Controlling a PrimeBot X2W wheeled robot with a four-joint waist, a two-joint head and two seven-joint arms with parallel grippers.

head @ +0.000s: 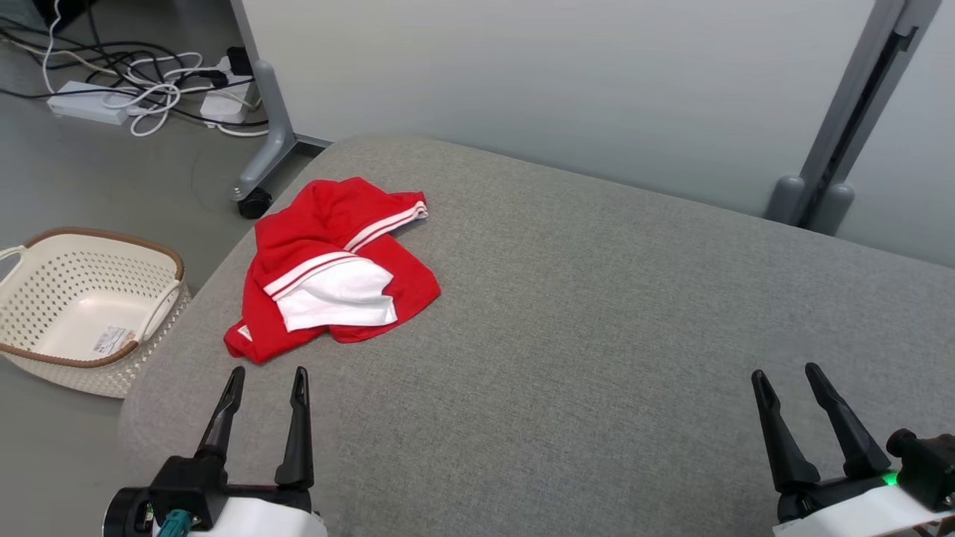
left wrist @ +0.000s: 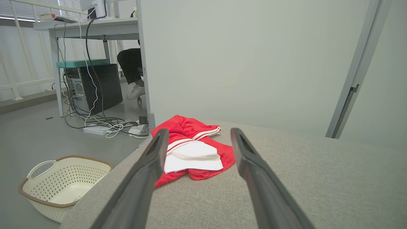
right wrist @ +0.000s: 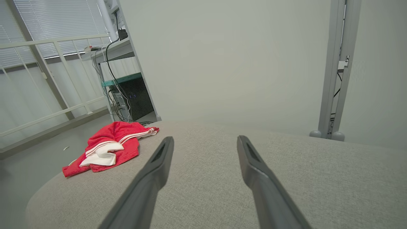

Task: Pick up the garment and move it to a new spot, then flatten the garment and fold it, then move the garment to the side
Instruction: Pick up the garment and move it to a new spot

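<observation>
1. Red garment [head: 336,268] with white stripe trim and a white panel showing on top; shorts or top, cannot tell. Lying crumpled in a loose heap, partly doubled over itself, not flat.
2. Sitting on the far left part of the grey fabric cushion [head: 597,335], close to its left edge, nothing touching it.
3. Left gripper [head: 268,371] just short of the heap's near edge, fingers spread wide, pointed at it, holding nothing.
4. Right gripper [head: 785,371] well apart from the cloth, over the cushion's near right side, fingers also spread, holding nothing.
5. Progress, judged: nothing done yet. Not picked up, not moved, not flattened, not folded, not set aside. All steps left, starting with a grasp, most likely by the left arm as the nearer one.
6. Container: cream perforated basket [head: 112,236] with brown rim on the floor, left of the cushion and below its level. No clothes inside, just a label sticker [head: 112,339] on the bottom.
7. Farther out: power strips and tangled cables [head: 149,89] on the floor, pale partition panel [head: 559,74] behind the cushion.
</observation>
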